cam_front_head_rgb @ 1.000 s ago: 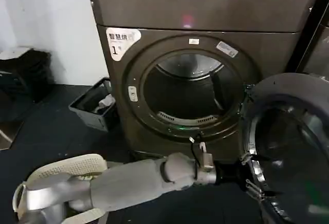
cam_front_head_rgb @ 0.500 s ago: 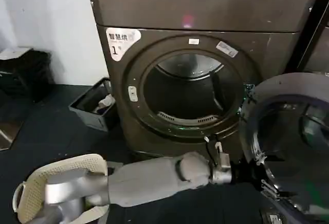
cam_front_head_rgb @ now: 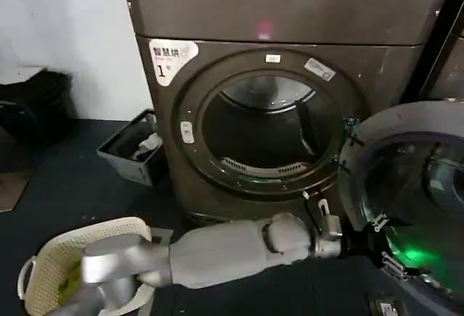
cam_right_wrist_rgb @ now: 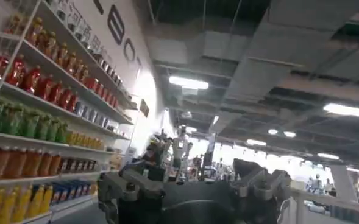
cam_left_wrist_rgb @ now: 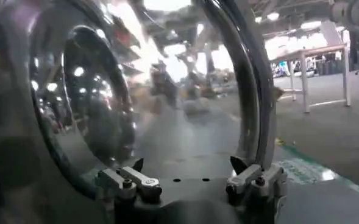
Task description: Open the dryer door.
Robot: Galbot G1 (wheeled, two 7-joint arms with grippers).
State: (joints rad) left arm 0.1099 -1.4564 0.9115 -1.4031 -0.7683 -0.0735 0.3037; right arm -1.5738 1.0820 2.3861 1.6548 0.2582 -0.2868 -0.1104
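Observation:
The dryer [cam_front_head_rgb: 290,11], dark bronze-grey with a white "1" sticker [cam_front_head_rgb: 172,56], has its round opening [cam_front_head_rgb: 268,131] uncovered. The dryer door [cam_front_head_rgb: 413,185] hangs swung out to the right on its hinge. My left arm stretches across the floor in front of the machine. Its left gripper [cam_front_head_rgb: 384,245] is open at the door's lower left edge. In the left wrist view the left gripper [cam_left_wrist_rgb: 187,165] has its fingers spread, facing the chrome rim [cam_left_wrist_rgb: 252,109] and the dark domed glass [cam_left_wrist_rgb: 94,103]. My right gripper [cam_right_wrist_rgb: 188,173] is open and points away, towards shelves and a ceiling.
A grey bin [cam_front_head_rgb: 134,149] with cloths stands left of the dryer. A cream laundry basket [cam_front_head_rgb: 80,258] sits on the dark floor near my left arm. The neighbouring dark machine [cam_front_head_rgb: 446,62] stands right behind the open door.
My left arm has reached further right, and the door has swung wider with it, away from the opening.

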